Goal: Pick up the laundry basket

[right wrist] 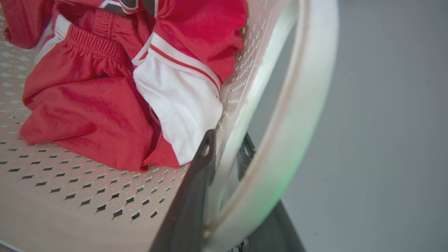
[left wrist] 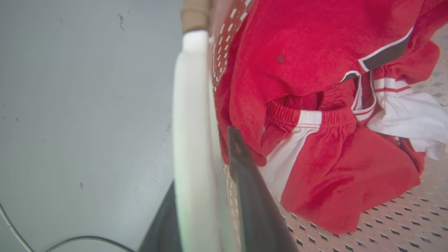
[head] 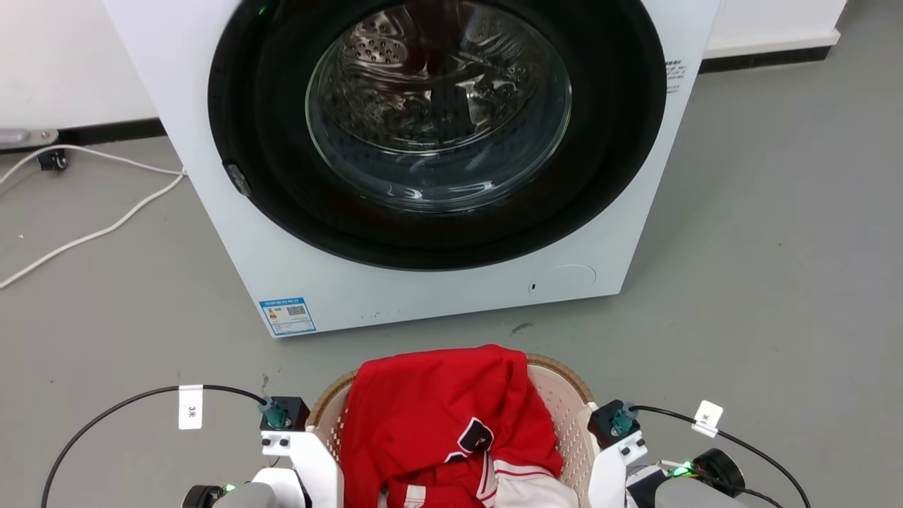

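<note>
Red clothes [head: 437, 416] overhang laundry basket [head: 568, 406] far rim; near edge cut off.

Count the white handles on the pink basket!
2, both on the laundry basket: the left handle between the fingers of the left gripper, the right handle between the fingers of the right gripper.

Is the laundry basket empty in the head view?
No, a heap of red and white clothes lies inside the laundry basket, covering most of it.
</note>
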